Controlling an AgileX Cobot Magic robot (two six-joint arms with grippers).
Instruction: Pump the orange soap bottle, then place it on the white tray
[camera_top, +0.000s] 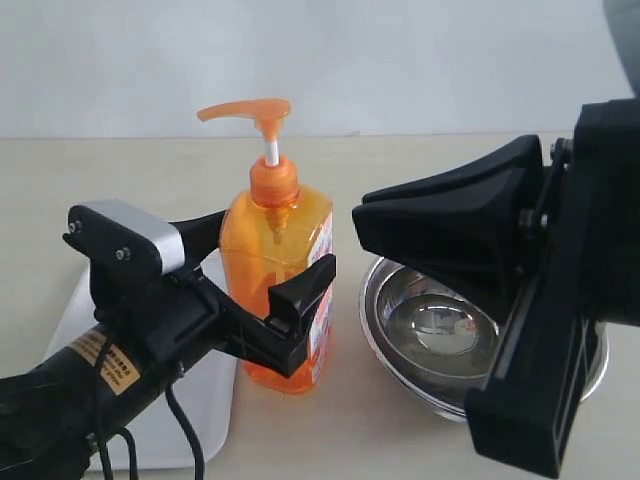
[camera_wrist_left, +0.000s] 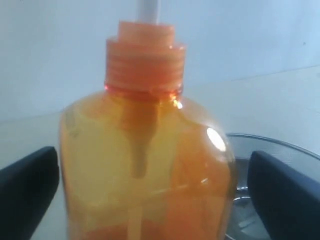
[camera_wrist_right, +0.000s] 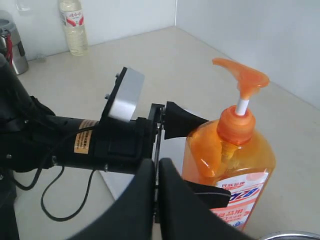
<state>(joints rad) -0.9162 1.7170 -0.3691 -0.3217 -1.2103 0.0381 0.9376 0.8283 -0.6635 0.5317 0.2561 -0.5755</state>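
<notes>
Exterior: seeing left arm come in low and level, left gripper (camera_top: 265, 265) straddling the orange soap bottle (camera_top: 270, 240) mid-body, jaws spread, not clamped. Finding bottle upright on the table, just beside the white tray (camera_top: 205, 410), between it and the steel bowl (camera_top: 430, 320). Seeing right gripper (camera_top: 365, 220) above the bowl, aimed at the bottle, jaws pinched together, empty.

Left wrist: seeing fingers (camera_wrist_left: 285, 195) either side of the bottle, with a gap on one side.

Right wrist: looking over closed right jaws at the bottle's raised pump.
</notes>
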